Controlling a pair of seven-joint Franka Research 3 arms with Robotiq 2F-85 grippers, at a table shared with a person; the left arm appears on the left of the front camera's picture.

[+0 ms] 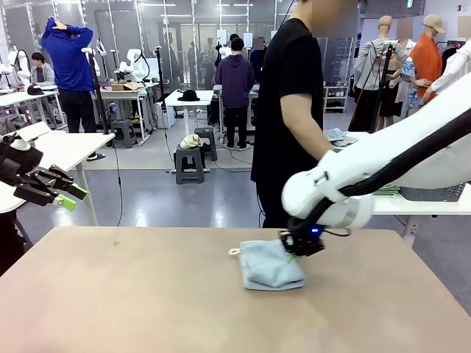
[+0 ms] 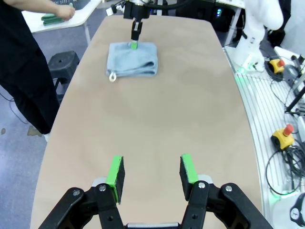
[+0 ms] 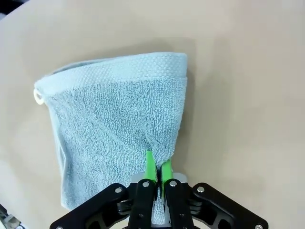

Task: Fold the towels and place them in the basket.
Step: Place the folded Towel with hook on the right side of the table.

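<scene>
Right wrist view: the right end effector (image 3: 156, 164) has its green pads pinched tight on a small ruck of the folded towel (image 3: 114, 109), near one edge. The towel lies on the desk (image 3: 248, 95), with its white loop (image 3: 38, 97) at one corner. Left wrist view: the left end effector (image 2: 152, 169) hangs above the desk, jaws partway apart, holding nothing, well apart from the towel.

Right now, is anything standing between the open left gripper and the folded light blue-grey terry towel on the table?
Nothing visible does. Only bare tan tabletop lies between the left gripper and the towel; the right gripper pinches the towel's far edge.
</scene>
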